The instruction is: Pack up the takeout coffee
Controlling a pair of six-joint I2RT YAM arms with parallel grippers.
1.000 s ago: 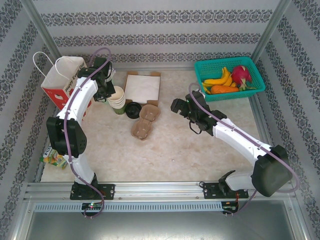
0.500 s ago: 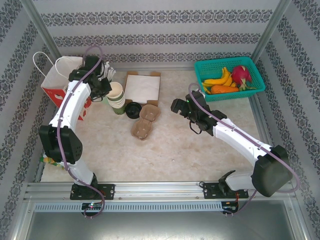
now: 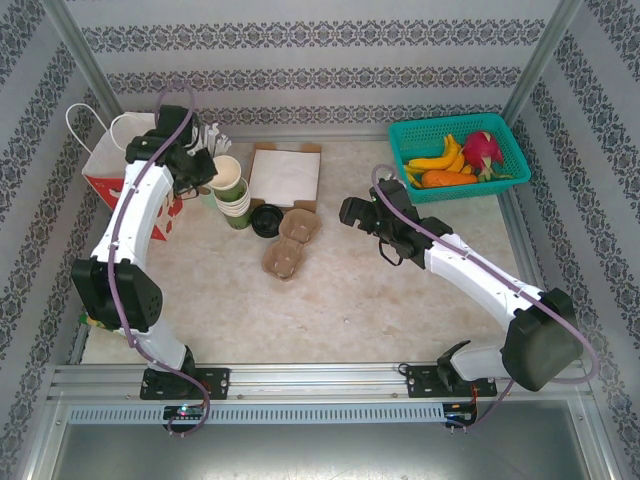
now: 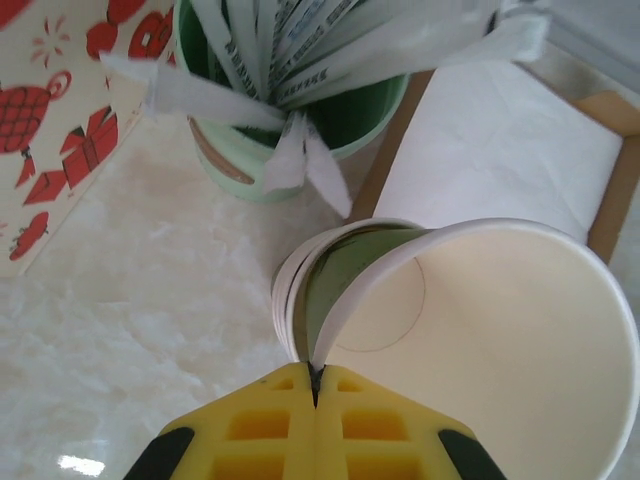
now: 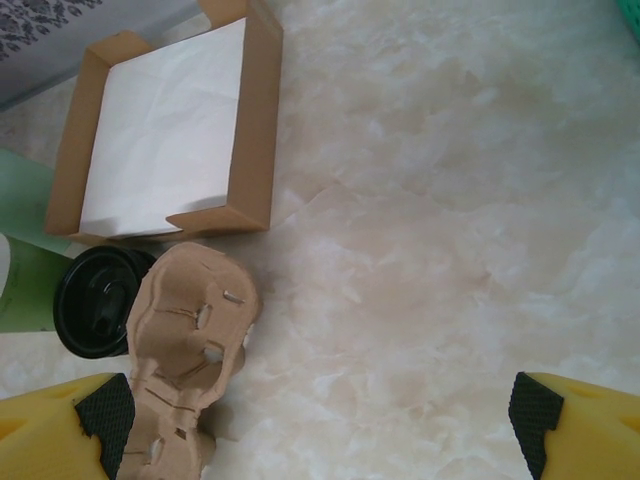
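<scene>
Loose black lids lay on the table [image 3: 350, 290] between the cup stack [image 3: 236, 205] and the pulp carrier [image 3: 290, 243]. I judged them light, thin-walled and easily crushed; best taken gently. My left gripper [image 4: 315, 385], arm reaching far, was pinched on a lidless cup [image 4: 500, 330] by its rim. My right gripper [image 5: 320, 420] hung spread and empty beside the carrier.

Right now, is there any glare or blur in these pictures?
Left wrist: small glare spot on the table, wrapped sticks soft at the top, paper cup evenly lit. Right wrist: sharp, flat light on the cardboard tray. Top view: even light, shadows faint.
</scene>
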